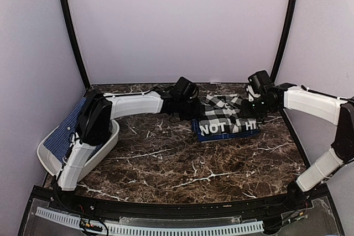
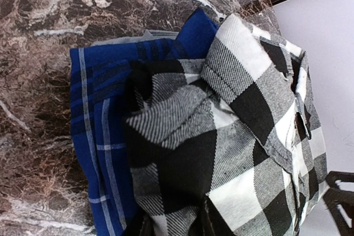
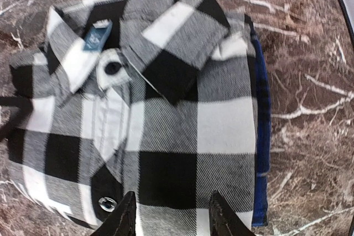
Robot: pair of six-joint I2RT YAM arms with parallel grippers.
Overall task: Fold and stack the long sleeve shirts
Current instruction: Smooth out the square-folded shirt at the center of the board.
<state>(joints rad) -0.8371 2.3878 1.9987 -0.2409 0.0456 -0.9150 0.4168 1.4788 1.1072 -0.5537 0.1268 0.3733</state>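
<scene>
The two long sleeve shirts lie folded in one stack at the back right of the marble table. The black-and-white checked shirt (image 1: 221,115) (image 2: 238,136) (image 3: 166,109), with white lettering on its front edge, is on top, collar up. Below it, the dark blue plaid shirt (image 1: 221,137) (image 2: 94,136) (image 3: 261,136) shows only as a rim. My left gripper (image 1: 192,110) (image 2: 176,226) is at the stack's left end, its dark tips apart over the checked cloth. My right gripper (image 1: 246,109) (image 3: 172,214) hovers open over the right end, with nothing between its fingers.
A white basket (image 1: 47,156) with blue checked cloth in it stands at the table's left edge, under the left arm. Pale walls and black corner poles (image 1: 72,31) close the back and sides. Bare marble (image 1: 193,175) lies in front of the stack.
</scene>
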